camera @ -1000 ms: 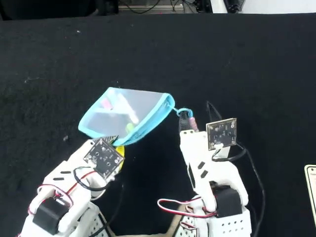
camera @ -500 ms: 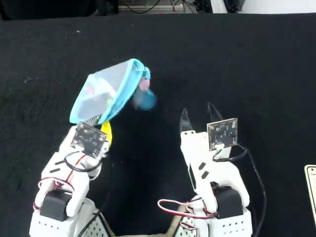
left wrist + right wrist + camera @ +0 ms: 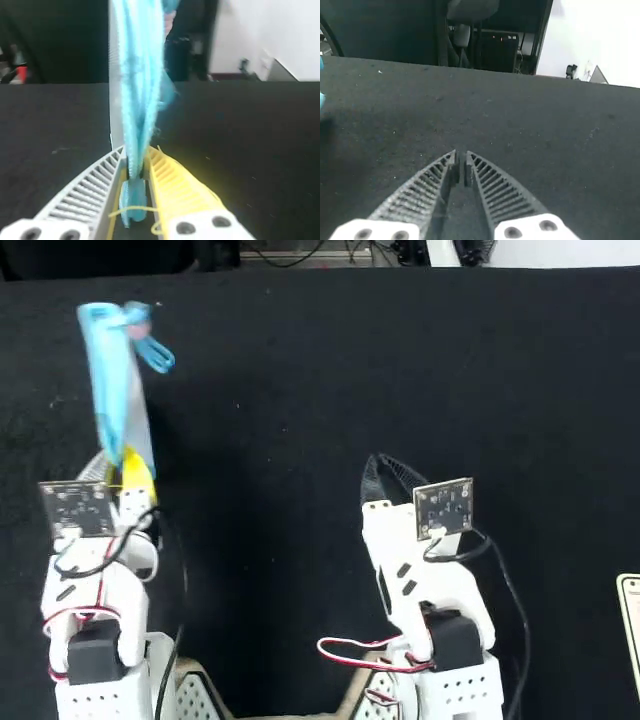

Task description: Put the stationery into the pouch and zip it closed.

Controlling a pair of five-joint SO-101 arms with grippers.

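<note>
**Inspector:** Left side first. What holds the pouch [image 3: 112, 380]?

**Onlooker:** The left gripper [image 3: 122, 462], at about 9 o'clock on the table [image 3: 300, 360]. Its 2 fingers [image 3: 175, 185], 1 white and 1 yellow, are clamped on the pouch's lower edge.

**Inspector:** Position of the pouch?

**Onlooker:** Lifted off the table, seen edge-on. It runs from the gripper toward 12 o'clock and ends near the table's 10 o'clock corner. A blue loop [image 3: 155, 352] and something pink sit at that far end.

**Inspector:** Zip closed? Stationery inside?

**Onlooker:** I cannot tell either from this angle.

**Inspector:** Moving right.

**Onlooker:** The right gripper [image 3: 385, 465] is just right of the table's centre, pointing toward 12 o'clock, well apart from the pouch. Its 2 black fingers [image 3: 495, 192] are drawn together with only a sliver between the tips and nothing held.

**Inspector:** Anything further right?

**Onlooker:** 1 pale card [image 3: 630, 625], at the table's 4 o'clock edge.
</note>
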